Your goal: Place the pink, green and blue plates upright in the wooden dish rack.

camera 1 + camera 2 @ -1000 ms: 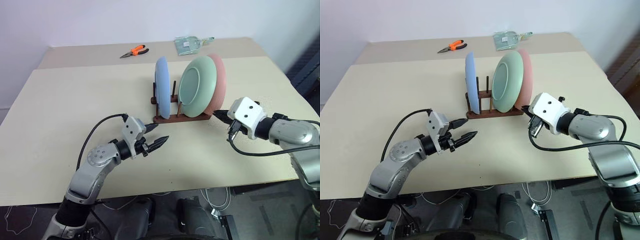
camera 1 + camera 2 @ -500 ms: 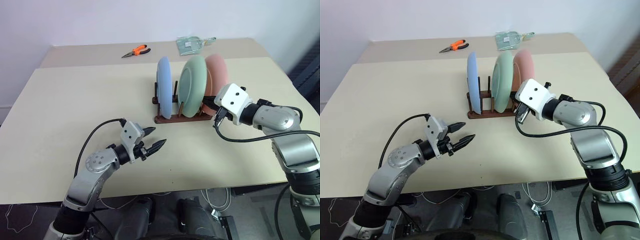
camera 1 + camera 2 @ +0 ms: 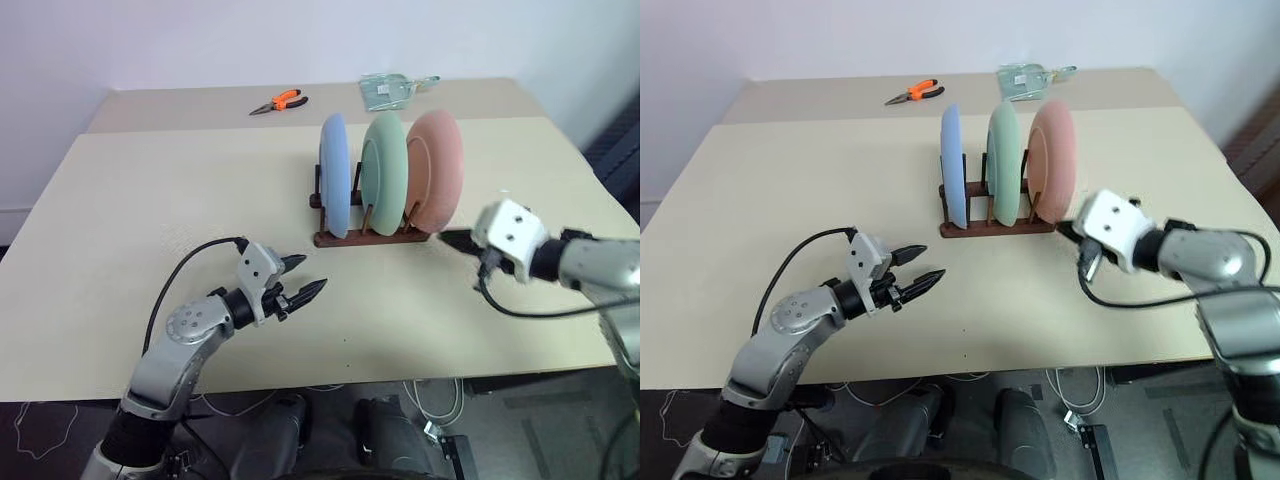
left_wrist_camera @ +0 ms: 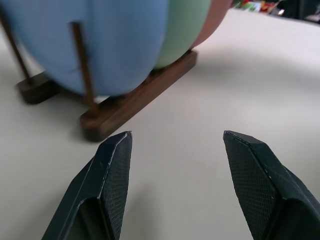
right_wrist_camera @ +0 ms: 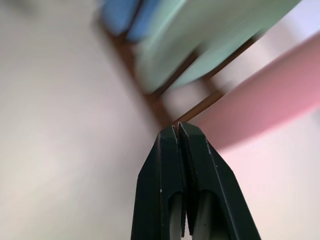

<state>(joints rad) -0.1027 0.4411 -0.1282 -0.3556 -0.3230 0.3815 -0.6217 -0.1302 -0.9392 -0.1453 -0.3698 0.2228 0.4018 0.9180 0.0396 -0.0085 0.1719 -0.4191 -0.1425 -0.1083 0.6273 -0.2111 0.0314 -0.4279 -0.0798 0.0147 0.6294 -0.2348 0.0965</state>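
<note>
Hovering low over the near left of the table [image 3: 120,200], the left gripper [image 3: 306,278] points right and slightly far, its two black fingers spread with nothing between them; right of it, at the table's middle, the wooden dish rack [image 3: 368,237] runs its long axis left to right, dark brown with thin pegs; in it the blue plate [image 3: 334,186], green plate [image 3: 383,171] and pink plate [image 3: 436,183] stand on edge in that order, matte round discs, faces turned left and right; just right of the rack's near end, the right gripper [image 3: 452,239] points left at the pink plate's lower rim, fingers pressed together, empty; orange pliers [image 3: 279,101] lie far left.
</note>
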